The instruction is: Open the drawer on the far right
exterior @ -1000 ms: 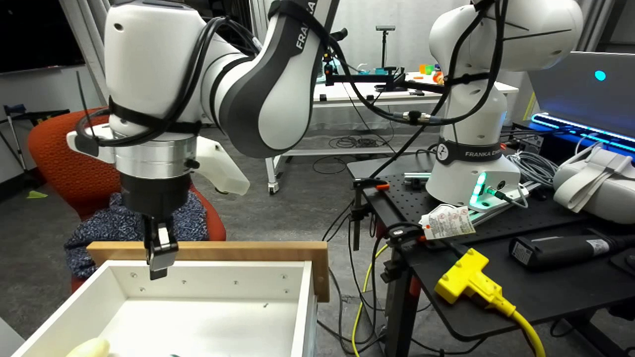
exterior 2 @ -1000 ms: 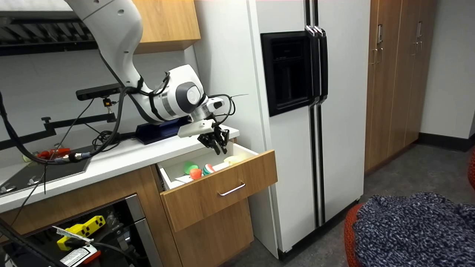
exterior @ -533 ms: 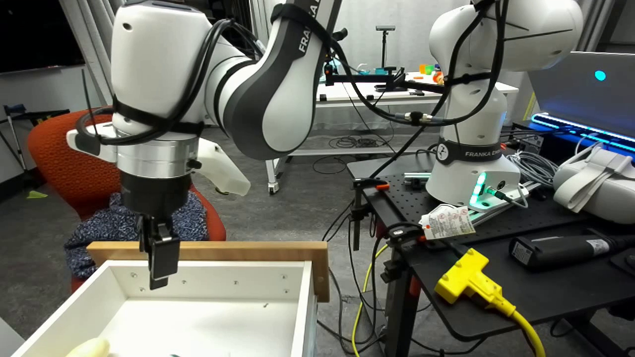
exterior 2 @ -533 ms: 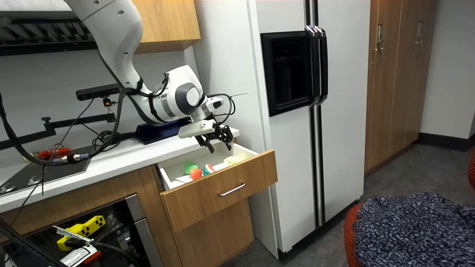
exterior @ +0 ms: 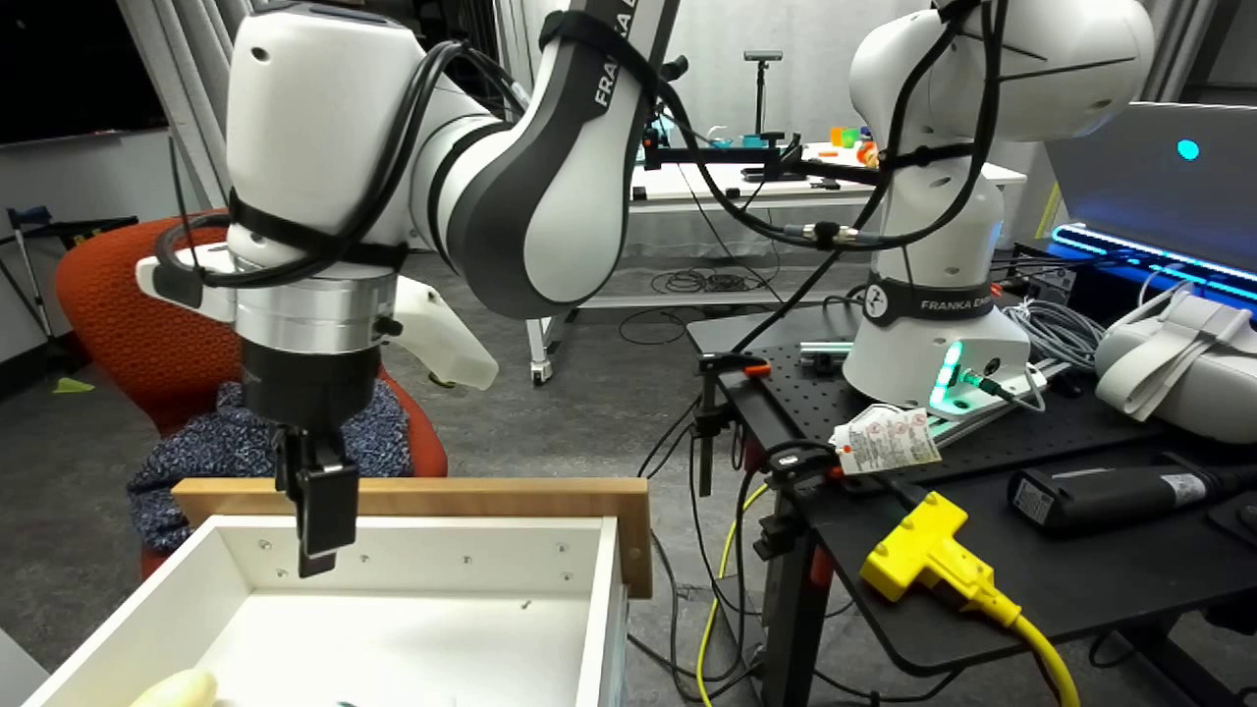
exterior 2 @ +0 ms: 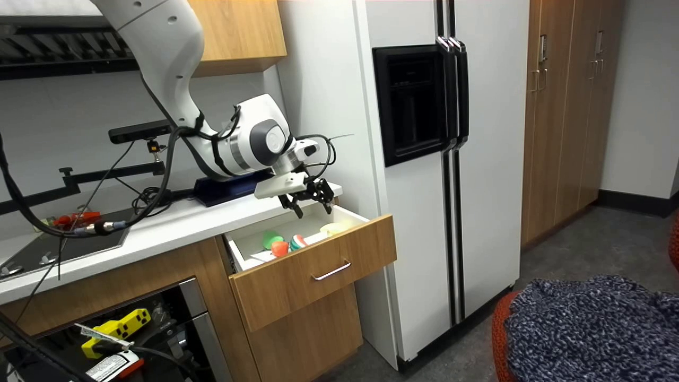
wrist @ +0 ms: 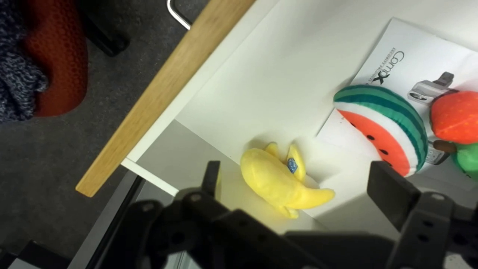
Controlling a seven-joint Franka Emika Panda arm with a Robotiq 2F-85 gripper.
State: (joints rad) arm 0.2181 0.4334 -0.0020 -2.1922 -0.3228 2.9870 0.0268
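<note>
The drawer (exterior 2: pixel 286 289) is pulled out from under the white counter, its wood front and metal handle (exterior 2: pixel 332 271) facing outward in an exterior view. White inner walls (exterior: pixel 412 550) and floor show from above in an exterior view. My gripper (exterior 2: pixel 314 210) hangs over the drawer's interior, left of its middle there. In the wrist view the gripper (wrist: pixel 295 164) has its jaws far apart, with nothing held. A yellow banana toy (wrist: pixel 272 179) lies below, between the fingers in that view, on the drawer floor against a wall. The handle is clear of the fingers.
Inside the drawer also lie a watermelon toy (wrist: pixel 388 119), a strawberry toy (wrist: pixel 455 116) and a printed sheet (wrist: pixel 396 45). A tall refrigerator (exterior 2: pixel 414 239) stands beside the drawer. An orange chair (exterior: pixel 128 295) with a dark cloth is beyond the drawer front.
The fingers were close together a second ago and have spread wide. The gripper has shifted slightly. The drawer has not moved.
</note>
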